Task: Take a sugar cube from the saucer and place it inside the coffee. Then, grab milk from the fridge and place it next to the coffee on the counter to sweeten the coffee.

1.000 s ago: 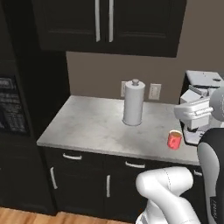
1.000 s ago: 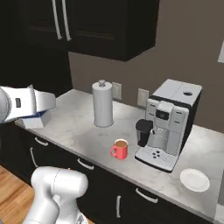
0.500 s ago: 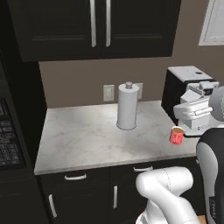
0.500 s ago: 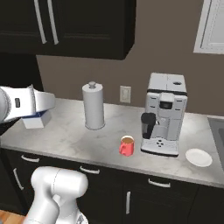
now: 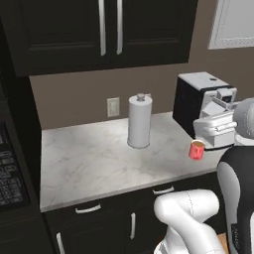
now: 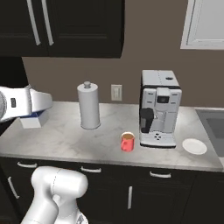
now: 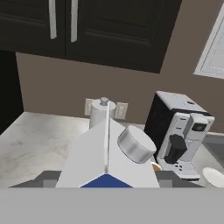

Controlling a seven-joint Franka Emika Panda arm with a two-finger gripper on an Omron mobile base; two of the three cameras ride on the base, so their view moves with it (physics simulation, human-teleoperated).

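My gripper is shut on the milk, a white carton with a gabled top, a grey cap and a dark blue band. From the right base view the milk hangs under the hand, above the left end of the counter. The coffee, a red mug of brown liquid, stands in front of the coffee machine; it also shows as the coffee beside my hand. The saucer lies right of the machine. The sugar cube and the fridge are out of view.
A tall paper-towel holder stands mid-counter by a wall outlet. The black-and-silver coffee machine sits behind the mug. Black upper cabinets hang above, and a sink edge shows far right. A dark appliance panel borders the counter's left end.
The paper-towel holder and the coffee machine have slid left in both base views as the base turns to face the counter. The carton stays in the gripper.
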